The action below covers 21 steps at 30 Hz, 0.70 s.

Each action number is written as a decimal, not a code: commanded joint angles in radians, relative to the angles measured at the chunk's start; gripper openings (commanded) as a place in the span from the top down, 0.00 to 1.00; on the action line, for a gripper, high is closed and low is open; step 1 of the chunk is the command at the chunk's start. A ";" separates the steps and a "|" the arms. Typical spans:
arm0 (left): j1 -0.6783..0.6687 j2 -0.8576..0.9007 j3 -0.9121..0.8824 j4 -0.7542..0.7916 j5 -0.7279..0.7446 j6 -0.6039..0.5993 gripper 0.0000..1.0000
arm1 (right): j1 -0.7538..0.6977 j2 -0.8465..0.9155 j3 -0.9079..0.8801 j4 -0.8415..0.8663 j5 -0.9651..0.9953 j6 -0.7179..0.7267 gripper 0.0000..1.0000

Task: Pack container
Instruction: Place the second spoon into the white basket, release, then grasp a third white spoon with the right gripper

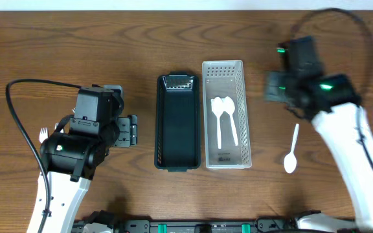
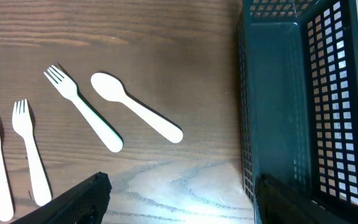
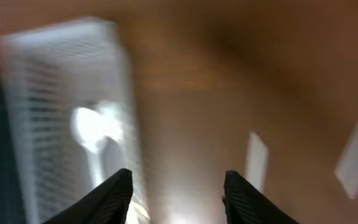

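Clearly the spoon [image 1: 291,150] lies apart from the spread right pincer [image 3: 179,186]

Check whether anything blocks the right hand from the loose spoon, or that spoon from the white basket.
Nothing visible does. The spoon lies alone on the tabletop just right of the white basket. The right hand is open farther up the table, with only bare wood between.

Overhead, the light is even and soft, and all is sharp but the right arm [image 1: 319,90], smeared by motion. A pale glare lies on the surface [image 2: 185,177] just ahead of the left end effector [image 2: 179,199]. Around the right end effector [image 3: 176,193] everything blurs, the white basket [image 3: 67,93] to its left included.
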 commanded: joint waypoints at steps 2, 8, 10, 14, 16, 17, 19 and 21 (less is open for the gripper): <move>0.004 0.000 0.012 -0.002 -0.008 -0.005 0.23 | -0.108 0.023 -0.051 -0.072 0.054 0.181 0.41; 0.004 0.000 0.012 -0.002 -0.008 -0.005 0.23 | -0.182 0.039 -0.307 0.051 -0.062 0.182 0.40; 0.004 0.000 0.012 -0.003 -0.008 -0.006 0.23 | -0.192 0.039 -0.409 0.138 -0.076 0.188 0.41; 0.004 0.000 0.012 -0.004 -0.008 -0.005 0.23 | -0.206 0.041 -0.535 0.242 -0.076 0.200 0.41; 0.004 0.000 0.012 -0.010 -0.008 -0.006 0.23 | -0.220 0.043 -0.574 0.272 -0.075 0.200 0.41; 0.004 0.000 0.012 -0.011 -0.008 -0.005 0.23 | -0.231 0.044 -0.592 0.291 -0.075 0.200 0.41; 0.004 0.000 0.012 -0.014 -0.008 -0.005 0.23 | -0.251 0.047 -0.618 0.323 -0.076 0.199 0.41; 0.004 0.000 0.012 -0.014 -0.008 -0.005 0.23 | -0.269 0.051 -0.624 0.343 -0.075 0.194 0.41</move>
